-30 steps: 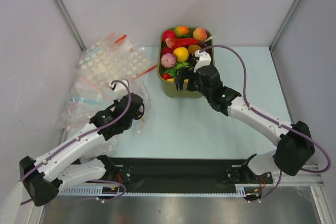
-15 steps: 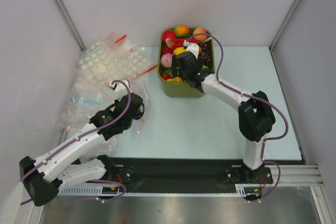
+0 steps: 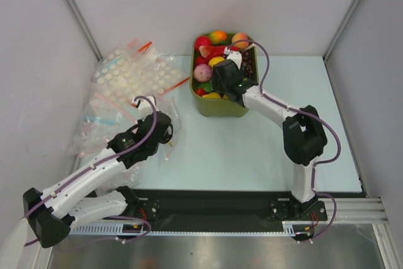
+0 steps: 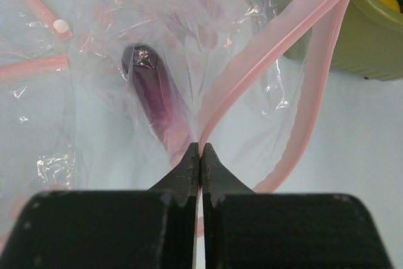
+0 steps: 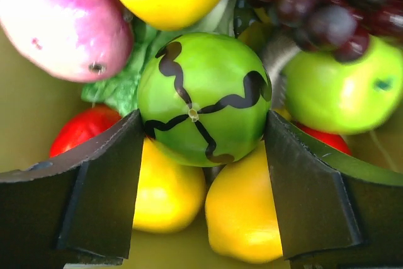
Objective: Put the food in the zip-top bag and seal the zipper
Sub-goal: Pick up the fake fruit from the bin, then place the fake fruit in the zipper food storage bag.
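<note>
Left hand [image 4: 200, 150] is pinched fully closed on the zipper [image 4: 267, 55]. It holds one lip up so the zip-top bag [image 4: 94, 124] gapes toward the olive-green tub [image 3: 221, 109]. The bag lies on the counter [image 3: 252, 155] near the tub, with a purple eggplant [image 4: 154, 105] already inside.

Right hand [image 5: 203, 127] is down in the tub, its fingers against both flanks of a green striped melon [image 5: 201, 86], which is not yet lifted.

My read: grasp stage for the next item. Risk: neighbouring fruit crowds the fingers.
</note>
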Tool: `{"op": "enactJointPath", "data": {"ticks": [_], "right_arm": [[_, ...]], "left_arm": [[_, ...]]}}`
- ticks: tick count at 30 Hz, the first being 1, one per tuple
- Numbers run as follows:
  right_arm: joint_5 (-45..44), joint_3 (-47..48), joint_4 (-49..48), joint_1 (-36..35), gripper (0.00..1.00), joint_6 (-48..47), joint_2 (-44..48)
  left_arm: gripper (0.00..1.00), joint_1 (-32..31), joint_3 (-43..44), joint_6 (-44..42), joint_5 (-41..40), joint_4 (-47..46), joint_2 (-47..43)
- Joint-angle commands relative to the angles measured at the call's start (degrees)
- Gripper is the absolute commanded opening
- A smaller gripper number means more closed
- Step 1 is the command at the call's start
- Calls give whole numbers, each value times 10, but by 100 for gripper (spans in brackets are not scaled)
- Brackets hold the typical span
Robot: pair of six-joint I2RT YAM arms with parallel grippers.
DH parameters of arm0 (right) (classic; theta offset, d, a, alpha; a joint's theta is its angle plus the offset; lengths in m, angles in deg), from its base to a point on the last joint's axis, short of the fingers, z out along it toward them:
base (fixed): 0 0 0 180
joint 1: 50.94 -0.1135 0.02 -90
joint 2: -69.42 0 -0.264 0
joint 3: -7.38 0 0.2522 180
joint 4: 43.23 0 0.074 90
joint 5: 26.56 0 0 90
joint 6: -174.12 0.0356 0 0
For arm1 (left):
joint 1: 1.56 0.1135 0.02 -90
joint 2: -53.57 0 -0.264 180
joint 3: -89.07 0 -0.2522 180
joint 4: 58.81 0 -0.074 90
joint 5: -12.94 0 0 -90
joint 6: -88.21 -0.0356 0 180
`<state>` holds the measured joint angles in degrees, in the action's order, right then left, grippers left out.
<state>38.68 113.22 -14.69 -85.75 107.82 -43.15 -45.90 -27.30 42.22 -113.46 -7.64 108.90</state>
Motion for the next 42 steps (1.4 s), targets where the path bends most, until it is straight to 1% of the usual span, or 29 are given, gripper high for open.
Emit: {"op": "enactJointPath", "data": {"ticks": [1,5,8,11,12,17,19,22,23,24,26,29,32,34,36,42], "right_arm": [[9,-49,-55,2,63,-18,102],[30,-99,-74,-10,61,-39,189],[47,-137,-80,-25,61,-56,233],[87,-192,-93,-40,61,-63,297],[121,-209,-101,-52,61,-69,332],[198,-328,-176,-107,60,-73,425],[221,-357,-205,-133,59,-81,458],[282,-400,-239,-160,59,-104,492],[339,-418,-258,-163,59,-109,499],[365,-448,-300,-163,59,-110,505],[415,-465,-331,-169,59,-111,506],[444,-466,-348,-171,59,-110,483],[467,-470,-371,-177,58,-103,470],[464,-474,-382,-181,58,-103,468],[440,-472,-369,-185,58,-108,466],[343,-467,-342,-184,57,-106,453]], "left_arm": [[0,2,17,-9,5,-20,-10],[0,2,17,-9,6,-21,-8],[0,2,16,-12,12,-27,-9],[0,2,14,-16,21,-32,-9],[0,2,14,-16,23,-33,-9],[0,2,6,-18,40,-51,-13],[0,2,3,-25,53,-59,-14],[0,2,-2,-32,72,-73,-15],[0,2,-3,-32,75,-74,-15],[0,2,-5,-32,81,-77,-16],[0,2,-7,-31,88,-84,-17],[0,2,-9,-38,110,-95,-16],[0,3,-19,-66,157,-126,-22],[0,2,-31,-71,178,-154,-29],[0,2,-35,-76,203,-165,-34],[0,2,-46,-79,222,-181,-61]]}}
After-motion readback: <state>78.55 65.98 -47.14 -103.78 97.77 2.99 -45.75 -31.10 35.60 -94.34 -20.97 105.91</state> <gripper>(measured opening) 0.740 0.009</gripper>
